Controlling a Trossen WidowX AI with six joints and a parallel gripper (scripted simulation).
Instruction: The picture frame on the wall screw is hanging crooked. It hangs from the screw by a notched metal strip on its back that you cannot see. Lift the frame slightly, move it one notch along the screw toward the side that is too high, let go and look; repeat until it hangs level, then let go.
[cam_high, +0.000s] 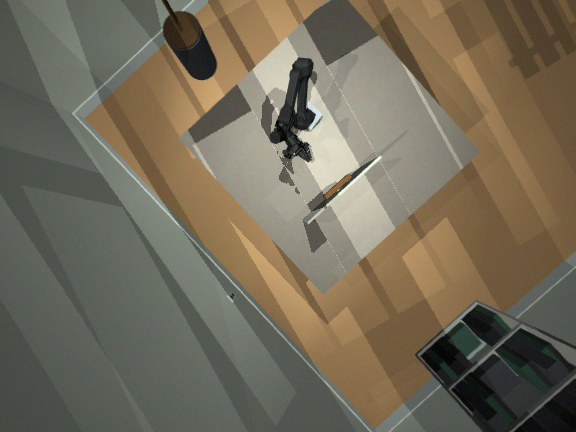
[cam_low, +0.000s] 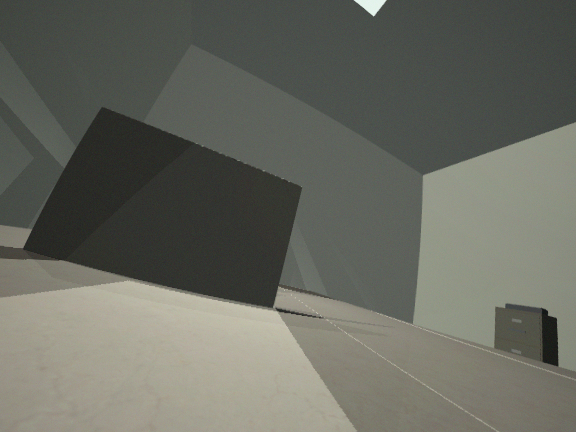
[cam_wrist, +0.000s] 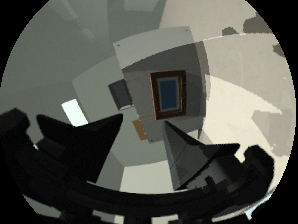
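Note:
The picture frame (cam_high: 338, 187) (cam_wrist: 155, 95), brown around a blue picture, hangs on the robot-facing side of the upright panel (cam_high: 369, 167) (cam_low: 200, 220) (cam_wrist: 150, 44). The wrist view is turned sideways, with up toward its left. There the frame's edges do not run parallel to the panel's edges; its end toward the top of that view looks lower, though the lens bends lines. My gripper (cam_high: 309, 156) (cam_wrist: 144, 119) is partly open and empty, in front of the frame and clear of it. The screw and the notched strip are hidden. The exterior camera sees only the panel's back.
The panel stands on the pale table top (cam_high: 425, 135) (cam_low: 175, 370). The arm's white base (cam_high: 315, 118) is behind the gripper. A dark cylinder (cam_high: 199, 60) stands beyond the table. A dark-paned unit (cam_high: 500, 370) is at the lower right, and a filing cabinet (cam_low: 517, 330) stands farther off.

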